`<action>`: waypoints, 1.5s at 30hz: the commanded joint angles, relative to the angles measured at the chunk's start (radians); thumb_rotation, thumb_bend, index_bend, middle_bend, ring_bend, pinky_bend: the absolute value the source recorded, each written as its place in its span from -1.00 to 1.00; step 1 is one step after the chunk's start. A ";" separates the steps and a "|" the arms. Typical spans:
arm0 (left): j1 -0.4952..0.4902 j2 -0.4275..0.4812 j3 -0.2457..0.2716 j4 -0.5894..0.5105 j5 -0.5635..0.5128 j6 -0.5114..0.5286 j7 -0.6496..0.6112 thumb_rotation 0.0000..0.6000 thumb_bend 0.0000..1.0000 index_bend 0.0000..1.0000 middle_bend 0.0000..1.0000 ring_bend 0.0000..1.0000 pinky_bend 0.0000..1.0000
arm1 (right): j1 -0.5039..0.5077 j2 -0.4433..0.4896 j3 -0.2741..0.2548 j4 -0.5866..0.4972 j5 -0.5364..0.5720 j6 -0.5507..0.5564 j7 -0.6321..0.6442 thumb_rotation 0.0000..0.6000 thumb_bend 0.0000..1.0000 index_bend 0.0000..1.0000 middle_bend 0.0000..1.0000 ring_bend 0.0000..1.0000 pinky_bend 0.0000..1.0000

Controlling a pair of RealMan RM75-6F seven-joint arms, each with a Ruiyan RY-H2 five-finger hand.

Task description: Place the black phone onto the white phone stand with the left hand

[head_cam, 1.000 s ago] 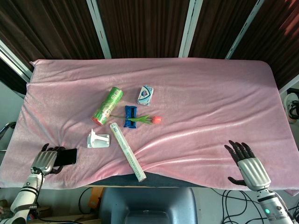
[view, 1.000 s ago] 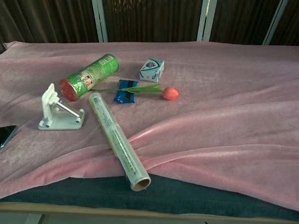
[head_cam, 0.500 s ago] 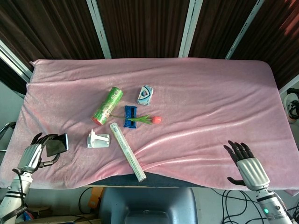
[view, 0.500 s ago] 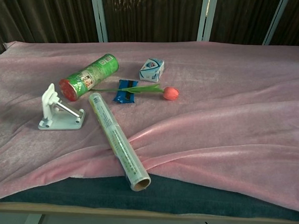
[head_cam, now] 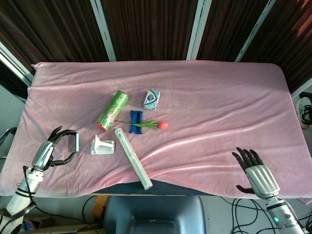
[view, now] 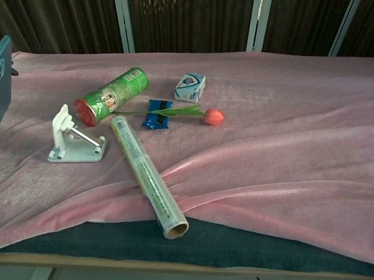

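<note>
Left hand (head_cam: 48, 152) fingers curl round the phone (head_cam: 76, 142), holding it upright and clear of the cloth, near the table's (head_cam: 219, 92) left edge; in the chest view the phone (view: 0, 81) stands on end at the far left. Just right of it sits the white stand (head_cam: 102, 145), bare. Beside that, a clear roll (head_cam: 132, 157) runs toward the front edge. Behind: green can (head_cam: 112, 110), blue packet (head_cam: 135, 121), tulip (head_cam: 163, 125), small box (head_cam: 152, 99). Right hand (head_cam: 257, 173) rests at the front right corner, fingers spread, holding nothing.
</note>
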 commanded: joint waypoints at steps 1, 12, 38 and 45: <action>-0.035 -0.031 0.001 0.029 0.006 -0.031 -0.081 1.00 -0.32 0.44 0.93 0.16 -0.91 | 0.001 -0.001 0.001 0.000 0.004 -0.003 -0.004 1.00 -0.52 -1.00 -1.00 -1.00 -0.86; -0.069 -0.069 0.022 0.088 -0.007 -0.074 -0.268 1.00 -0.32 0.44 0.93 0.14 -0.91 | 0.004 0.004 0.001 -0.004 0.005 -0.007 -0.001 1.00 -0.52 -1.00 -1.00 -1.00 -0.86; -0.144 -0.210 0.067 0.328 0.002 -0.129 -0.477 1.00 -0.32 0.44 0.91 0.07 -0.91 | 0.010 0.001 0.005 -0.004 0.019 -0.016 -0.014 1.00 -0.52 -1.00 -1.00 -1.00 -0.86; -0.145 -0.234 0.084 0.356 0.005 -0.133 -0.492 1.00 -0.32 0.44 0.91 0.07 -0.91 | 0.008 0.003 0.005 -0.006 0.018 -0.009 -0.012 1.00 -0.52 -1.00 -1.00 -1.00 -0.86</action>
